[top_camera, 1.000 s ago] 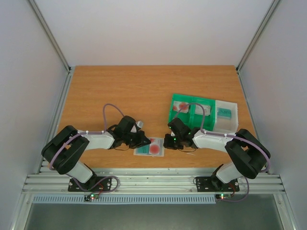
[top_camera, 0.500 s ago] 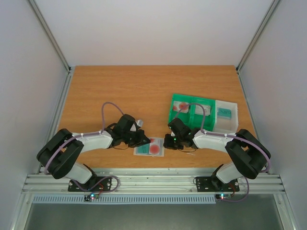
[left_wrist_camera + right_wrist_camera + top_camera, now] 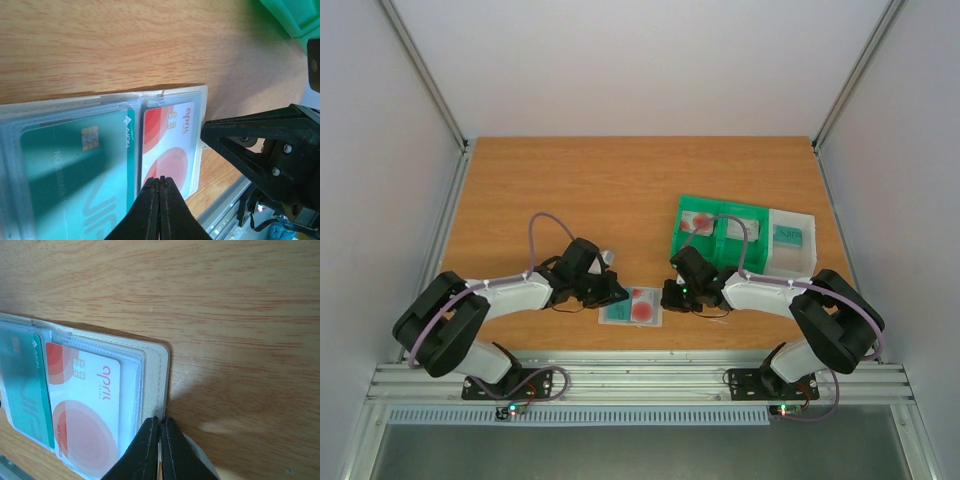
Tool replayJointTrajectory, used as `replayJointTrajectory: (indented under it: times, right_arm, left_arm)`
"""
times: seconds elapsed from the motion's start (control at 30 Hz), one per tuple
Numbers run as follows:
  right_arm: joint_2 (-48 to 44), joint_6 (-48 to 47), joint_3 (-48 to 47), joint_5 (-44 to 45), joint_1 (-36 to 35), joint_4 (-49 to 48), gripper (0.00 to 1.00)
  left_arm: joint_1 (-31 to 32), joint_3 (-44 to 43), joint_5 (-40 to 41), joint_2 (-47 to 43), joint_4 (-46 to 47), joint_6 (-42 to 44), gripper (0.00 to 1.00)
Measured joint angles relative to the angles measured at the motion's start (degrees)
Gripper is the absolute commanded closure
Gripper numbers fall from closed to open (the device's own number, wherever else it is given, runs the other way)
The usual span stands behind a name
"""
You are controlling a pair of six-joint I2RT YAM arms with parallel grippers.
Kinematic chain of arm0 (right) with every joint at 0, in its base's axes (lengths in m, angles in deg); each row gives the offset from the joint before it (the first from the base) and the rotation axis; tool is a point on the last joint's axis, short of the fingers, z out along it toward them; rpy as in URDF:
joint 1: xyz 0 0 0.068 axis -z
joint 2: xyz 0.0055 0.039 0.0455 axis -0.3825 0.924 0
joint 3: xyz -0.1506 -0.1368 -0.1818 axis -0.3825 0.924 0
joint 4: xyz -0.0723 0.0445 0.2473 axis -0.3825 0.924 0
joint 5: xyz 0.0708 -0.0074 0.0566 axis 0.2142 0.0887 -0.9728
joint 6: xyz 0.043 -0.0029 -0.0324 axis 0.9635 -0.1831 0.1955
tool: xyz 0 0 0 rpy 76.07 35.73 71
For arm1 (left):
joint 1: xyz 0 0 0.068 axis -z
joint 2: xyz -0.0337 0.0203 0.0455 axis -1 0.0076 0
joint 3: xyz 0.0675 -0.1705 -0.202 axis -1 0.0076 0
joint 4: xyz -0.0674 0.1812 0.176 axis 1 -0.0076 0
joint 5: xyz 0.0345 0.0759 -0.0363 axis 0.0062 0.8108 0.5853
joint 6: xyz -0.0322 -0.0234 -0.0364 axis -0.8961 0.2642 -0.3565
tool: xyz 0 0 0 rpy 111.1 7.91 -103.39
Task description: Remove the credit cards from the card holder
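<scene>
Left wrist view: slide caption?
Shut left tool over card holder, teal card and white-red card in its pockets.

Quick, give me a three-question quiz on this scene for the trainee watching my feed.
1. True or false: the white card with red marks sits inside the card holder.
2. What colour is the card in the pocket beside it?
3. The left arm's fingers are: A spread wide; B shut together.
Key: 1 true; 2 teal; 3 B.
</scene>
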Motion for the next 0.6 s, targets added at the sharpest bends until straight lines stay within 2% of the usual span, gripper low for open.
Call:
replayJointTrajectory:
  times: [0.07,0.3,0.6]
  right_arm:
    - [-0.02,-0.02,0.0,0.0,0.0,0.02,0.91]
    - [-1.68,-0.22,-0.57,-0.37,0.0,3.32,0.84]
    - [-4.09,-0.11,-4.24,-1.27,-0.42,5.11,0.81]
  left_arm:
    - [-0.13,0.0,0.37,-0.22,-0.76,0.28,0.95]
    - [-0.2,0.04,0.48,-0.74,-1.4,1.14,0.71]
    - [-0.2,0.7,-1.44,0.31,4.31,0.55,0.7]
